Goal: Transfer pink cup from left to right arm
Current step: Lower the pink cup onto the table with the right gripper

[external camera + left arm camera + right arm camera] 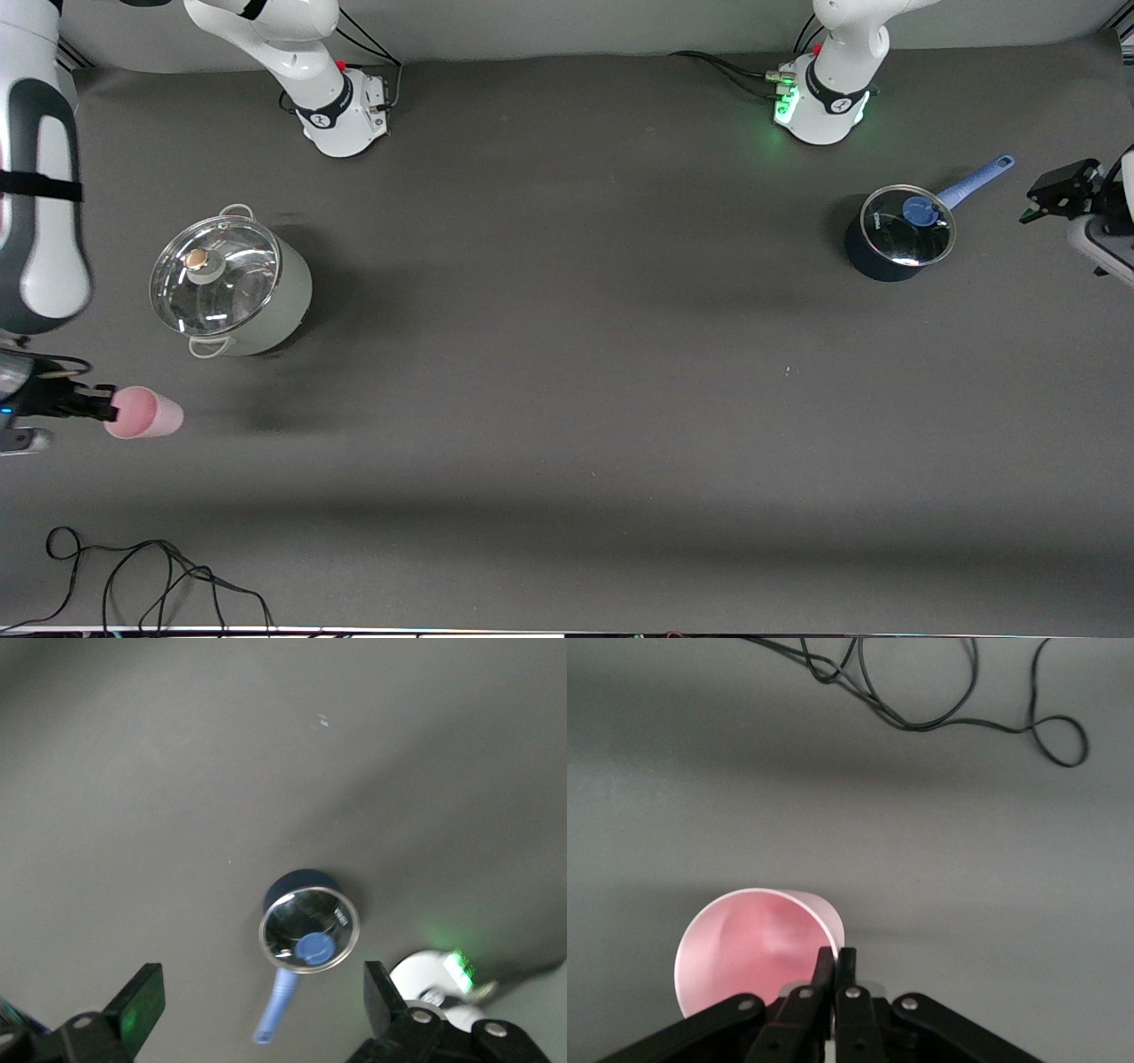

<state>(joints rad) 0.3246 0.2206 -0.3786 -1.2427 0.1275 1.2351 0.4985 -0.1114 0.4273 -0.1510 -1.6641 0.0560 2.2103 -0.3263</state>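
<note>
Pinching the pink cup's (757,948) rim, right gripper (835,958).

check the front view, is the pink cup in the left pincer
No, the pink cup is pinched by its rim in the shut right pincer, while the left pincer hangs open and bare beside the blue saucepan.
</note>
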